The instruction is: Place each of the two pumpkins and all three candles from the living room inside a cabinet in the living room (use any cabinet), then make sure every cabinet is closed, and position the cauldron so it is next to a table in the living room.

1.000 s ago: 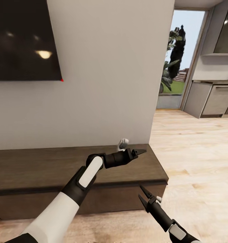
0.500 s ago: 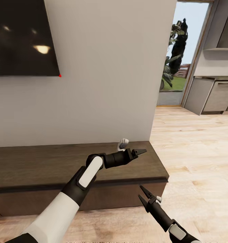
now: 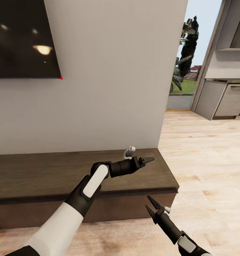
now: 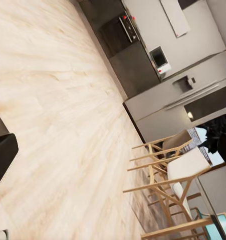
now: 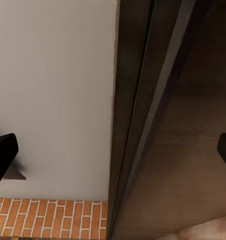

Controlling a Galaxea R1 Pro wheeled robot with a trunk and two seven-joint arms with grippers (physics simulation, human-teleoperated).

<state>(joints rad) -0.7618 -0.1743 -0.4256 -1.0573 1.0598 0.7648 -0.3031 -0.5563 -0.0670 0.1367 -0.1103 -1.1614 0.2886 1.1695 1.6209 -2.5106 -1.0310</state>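
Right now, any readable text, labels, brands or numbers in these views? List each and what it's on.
None readable.
The TV screen is dark, showing only light reflections and a red dot at its corner.
The kitchen appliances show panels, but any markings are too small and blurred to read.
The cabinet bears no lettering.
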